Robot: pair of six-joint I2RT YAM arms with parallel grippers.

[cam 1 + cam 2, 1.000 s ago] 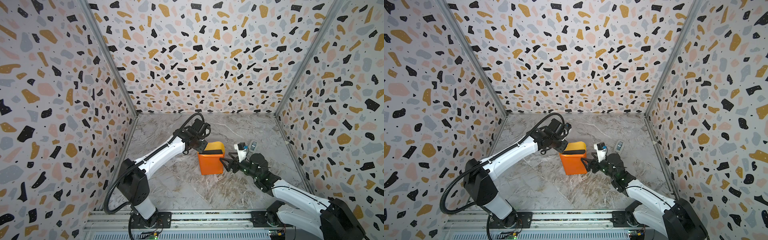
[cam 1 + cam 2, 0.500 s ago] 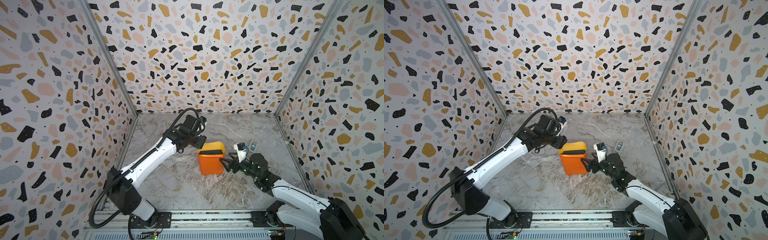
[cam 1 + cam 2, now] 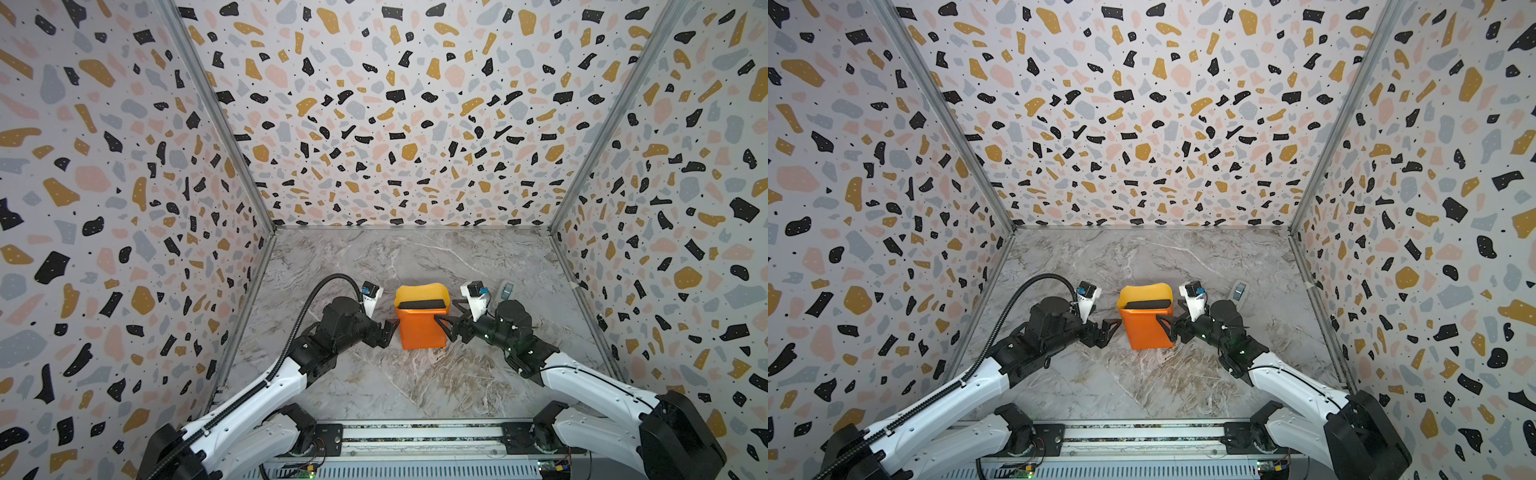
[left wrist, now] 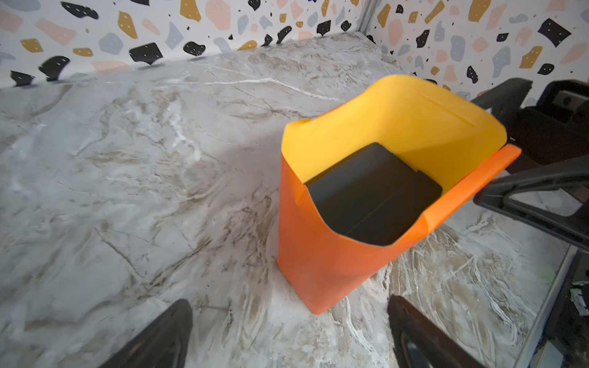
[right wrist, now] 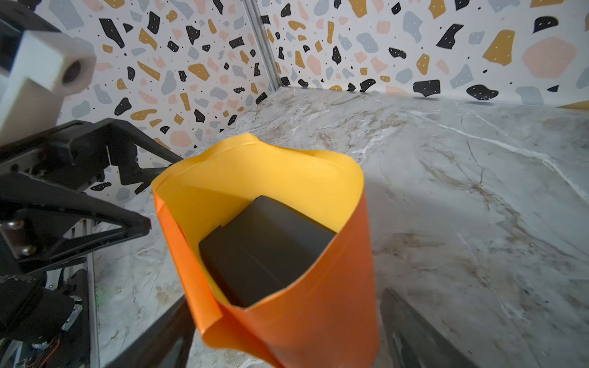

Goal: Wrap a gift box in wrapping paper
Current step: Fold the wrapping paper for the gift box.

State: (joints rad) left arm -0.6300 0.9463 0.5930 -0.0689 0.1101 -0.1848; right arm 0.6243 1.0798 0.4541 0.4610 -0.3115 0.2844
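Half done, I judge: the orange-and-mustard wrapping paper sheet (image 3: 420, 332) sleeves the dark navy cardboard gift box (image 4: 373, 194), its top open and unfolded. My left fingers (image 4: 159, 337) gape empty; my right fingers (image 5: 414, 337) straddle the sleeve, spread wide.

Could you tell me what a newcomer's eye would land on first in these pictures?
The bright orange wrapping paper stands out first. It stands upright at mid-table as an open-topped sleeve with a yellow inside, and the dark gift box sits down inside it. The left gripper and right gripper flank it closely, both open. Loud terrazzo-patterned walls enclose the marble table.
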